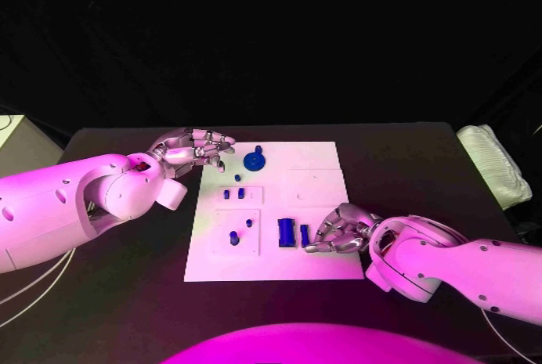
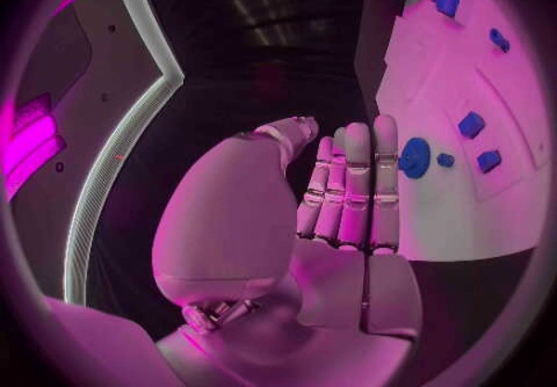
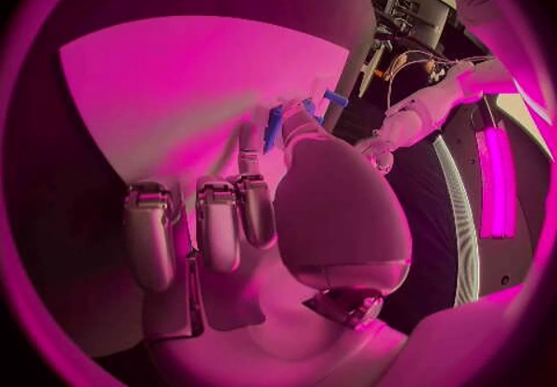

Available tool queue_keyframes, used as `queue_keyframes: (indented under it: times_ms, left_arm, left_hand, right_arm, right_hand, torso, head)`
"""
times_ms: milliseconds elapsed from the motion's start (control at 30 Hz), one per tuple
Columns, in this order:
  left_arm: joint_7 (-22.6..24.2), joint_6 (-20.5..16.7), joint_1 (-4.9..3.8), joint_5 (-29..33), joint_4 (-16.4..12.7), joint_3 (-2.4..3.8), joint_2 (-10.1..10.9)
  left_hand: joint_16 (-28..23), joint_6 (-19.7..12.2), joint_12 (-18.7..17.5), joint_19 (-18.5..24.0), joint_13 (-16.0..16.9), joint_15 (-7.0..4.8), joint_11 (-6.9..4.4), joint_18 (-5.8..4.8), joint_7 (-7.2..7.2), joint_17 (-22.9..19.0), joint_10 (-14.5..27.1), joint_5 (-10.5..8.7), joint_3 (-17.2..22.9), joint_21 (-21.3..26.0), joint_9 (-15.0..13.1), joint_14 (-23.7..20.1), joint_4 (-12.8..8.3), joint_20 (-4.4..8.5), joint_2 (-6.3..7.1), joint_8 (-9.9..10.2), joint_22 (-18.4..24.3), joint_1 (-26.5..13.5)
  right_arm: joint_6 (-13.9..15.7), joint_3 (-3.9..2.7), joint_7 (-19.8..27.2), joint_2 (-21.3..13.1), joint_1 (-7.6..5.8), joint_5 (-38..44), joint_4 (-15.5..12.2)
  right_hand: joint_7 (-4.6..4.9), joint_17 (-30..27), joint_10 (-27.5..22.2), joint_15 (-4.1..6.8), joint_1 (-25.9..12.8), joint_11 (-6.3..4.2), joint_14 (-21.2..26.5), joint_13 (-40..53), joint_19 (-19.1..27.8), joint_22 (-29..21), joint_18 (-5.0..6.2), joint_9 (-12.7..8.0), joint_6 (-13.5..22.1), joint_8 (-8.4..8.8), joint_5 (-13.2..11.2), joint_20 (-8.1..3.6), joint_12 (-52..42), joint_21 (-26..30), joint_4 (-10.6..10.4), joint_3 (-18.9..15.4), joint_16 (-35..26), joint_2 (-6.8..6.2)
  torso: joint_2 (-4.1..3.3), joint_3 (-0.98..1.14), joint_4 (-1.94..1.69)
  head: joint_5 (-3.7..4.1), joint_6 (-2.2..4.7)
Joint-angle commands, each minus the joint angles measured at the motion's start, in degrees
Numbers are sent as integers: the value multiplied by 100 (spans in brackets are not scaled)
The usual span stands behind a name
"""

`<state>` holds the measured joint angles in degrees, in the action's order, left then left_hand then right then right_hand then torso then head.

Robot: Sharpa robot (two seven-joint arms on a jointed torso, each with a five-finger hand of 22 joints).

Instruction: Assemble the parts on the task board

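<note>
At the board's (image 1: 322, 156) near edge, the right hand (image 1: 337, 231) hovers by a slim blue part (image 1: 305, 236) beside a wider block (image 1: 287, 232). The left hand (image 1: 194, 151) hovers at the far corner (fingers apart, holding nothing), near a round blue part (image 1: 255, 159).

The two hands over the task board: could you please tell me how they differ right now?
The left hand sits at the task board's far left corner, near the round blue part; the right hand is over its near right edge, by the upright blue block. The left hand's fingers lie straight with nothing in them; the right hand's curl at a narrow blue part. Both are silver.
</note>
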<state>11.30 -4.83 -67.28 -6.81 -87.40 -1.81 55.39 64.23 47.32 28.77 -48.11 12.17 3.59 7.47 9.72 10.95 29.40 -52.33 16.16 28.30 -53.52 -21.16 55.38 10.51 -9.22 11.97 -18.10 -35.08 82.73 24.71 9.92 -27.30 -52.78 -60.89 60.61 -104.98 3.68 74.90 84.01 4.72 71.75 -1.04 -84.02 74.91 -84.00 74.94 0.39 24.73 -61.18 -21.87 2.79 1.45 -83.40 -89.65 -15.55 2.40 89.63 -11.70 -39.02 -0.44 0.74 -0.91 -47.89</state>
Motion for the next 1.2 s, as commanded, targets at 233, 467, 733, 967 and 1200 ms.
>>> queue_keyframes:
  times_ms: [233,467,733,967,1200]
  left_arm:
    - [27,91,-2,-22,5,3,-10]
    - [25,90,-2,-22,3,3,-7]
    - [23,94,-2,-22,-3,3,-7]
    - [21,98,-2,-22,-8,3,-9]
    - [13,105,-2,-22,-14,3,-2]
  left_hand:
    - [-33,10,-5,-46,-13,5,3,81,14,-10,22,30,6,22,9,-21,-3,-8,-43,-36,9,-10]
    - [-33,10,-5,-46,-13,5,3,81,14,-10,22,30,6,22,9,-21,-3,-8,-43,-36,9,-10]
    - [-34,9,-4,-47,-14,6,4,81,15,-10,22,30,4,23,10,-21,1,-8,-45,-37,9,-13]
    - [-34,9,-4,-47,-14,6,4,81,15,-10,22,30,4,23,10,-21,1,-8,-45,-37,9,-13]
    - [-34,9,-4,-47,-14,6,4,81,15,-10,22,30,4,23,10,-21,1,-8,-45,-37,9,-13]
  right_arm:
    - [185,-3,297,-115,2,-87,-102]
    - [369,-9,237,-111,-2,-10,-68]
    - [424,-12,96,-30,-5,144,-20]
    - [287,-13,-61,83,-6,329,32]
    - [-20,-13,-350,170,-5,742,73]
  right_hand:
    - [-8,1510,363,-43,46,38,-598,1242,-600,1506,-39,24,34,-59,18,26,23,-35,-118,-372,37,114]
    - [-17,1510,374,-37,3,31,-598,1253,-600,1506,-39,34,24,-78,18,23,-4,-35,-120,-435,37,287]
    - [-29,1510,391,-28,14,20,-598,1268,-600,1506,-39,42,15,-94,17,16,-42,-35,-99,-425,37,501]
    - [-37,1510,397,-20,178,11,-598,1272,-600,1506,-39,43,14,-99,18,8,-53,-35,-56,-401,37,509]
    - [-36,1510,392,-18,370,10,-598,1267,-600,1506,-39,38,14,-97,19,4,-37,-35,-37,-344,37,419]
  torso:
    - [3,-1,-2]
    - [-4,-1,-4]
    - [-7,0,1]
    - [-5,-2,0]
    - [-4,-2,-4]
  head:
    - [7,6]
    - [6,7]
    - [1,1]
    - [4,-11]
    - [3,-34]
